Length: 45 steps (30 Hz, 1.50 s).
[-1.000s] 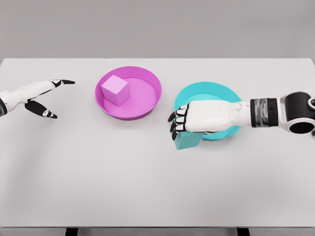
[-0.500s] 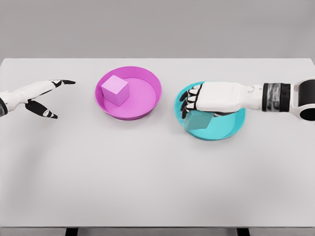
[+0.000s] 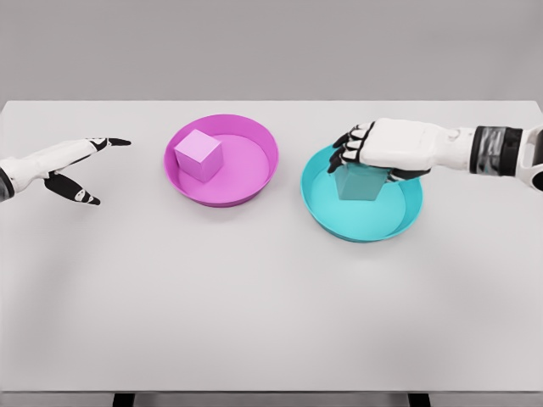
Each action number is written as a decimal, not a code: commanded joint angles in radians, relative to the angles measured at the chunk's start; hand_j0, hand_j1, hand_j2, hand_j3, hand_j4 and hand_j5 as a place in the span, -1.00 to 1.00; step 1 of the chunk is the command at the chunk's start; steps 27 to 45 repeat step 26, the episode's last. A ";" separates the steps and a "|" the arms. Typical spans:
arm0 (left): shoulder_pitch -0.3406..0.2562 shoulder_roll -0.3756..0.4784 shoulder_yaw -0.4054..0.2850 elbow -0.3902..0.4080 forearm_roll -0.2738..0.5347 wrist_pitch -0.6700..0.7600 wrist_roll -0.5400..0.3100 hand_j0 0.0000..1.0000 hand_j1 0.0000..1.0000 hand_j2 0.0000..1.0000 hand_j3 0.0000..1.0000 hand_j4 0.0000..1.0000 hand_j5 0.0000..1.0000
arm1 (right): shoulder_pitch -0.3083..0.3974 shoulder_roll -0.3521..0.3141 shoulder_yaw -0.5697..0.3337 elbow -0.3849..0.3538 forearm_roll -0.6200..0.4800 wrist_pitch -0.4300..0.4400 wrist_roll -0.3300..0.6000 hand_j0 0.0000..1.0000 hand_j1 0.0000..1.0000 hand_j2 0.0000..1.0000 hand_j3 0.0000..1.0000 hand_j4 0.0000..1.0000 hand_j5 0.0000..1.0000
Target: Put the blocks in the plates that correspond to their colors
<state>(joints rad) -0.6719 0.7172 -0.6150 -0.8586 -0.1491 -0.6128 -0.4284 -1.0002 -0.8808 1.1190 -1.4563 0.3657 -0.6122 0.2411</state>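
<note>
White left hand (image 3: 59, 165) rests at the far left, fingers spread, holding nothing. To its right, magenta block (image 3: 198, 154) sits inside magenta plate (image 3: 254, 182). Farther right, right hand (image 3: 382, 151) grips teal block (image 3: 357, 183) from above, inside teal plate (image 3: 365, 225). Tabletop (image 3: 271, 314) white.

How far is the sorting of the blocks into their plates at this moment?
Done: the pink block sits in the pink plate. In hand: the right robot hand grips the teal block from above, inside the teal plate; whether the block touches the plate floor is unclear. Left: letting go and pulling the hand away. The left robot hand is open, resting at the table's left edge.
</note>
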 commanded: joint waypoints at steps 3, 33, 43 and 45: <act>0.000 0.001 0.001 0.000 0.006 0.002 0.000 1.00 1.00 1.00 1.00 1.00 1.00 | 0.002 -0.018 -0.014 0.002 -0.007 0.001 -0.002 1.00 1.00 1.00 1.00 1.00 1.00; 0.000 0.001 0.000 0.000 0.006 0.002 0.000 1.00 1.00 1.00 1.00 1.00 1.00 | 0.075 -0.245 -0.064 0.001 -0.125 0.001 -0.014 1.00 1.00 1.00 1.00 1.00 1.00; 0.000 0.001 0.000 0.000 0.006 0.002 0.000 1.00 1.00 1.00 1.00 1.00 1.00 | 0.075 -0.245 -0.064 0.001 -0.125 0.001 -0.014 1.00 1.00 1.00 1.00 1.00 1.00; 0.000 0.001 0.000 0.000 0.006 0.002 0.000 1.00 1.00 1.00 1.00 1.00 1.00 | 0.075 -0.245 -0.064 0.001 -0.125 0.001 -0.014 1.00 1.00 1.00 1.00 1.00 1.00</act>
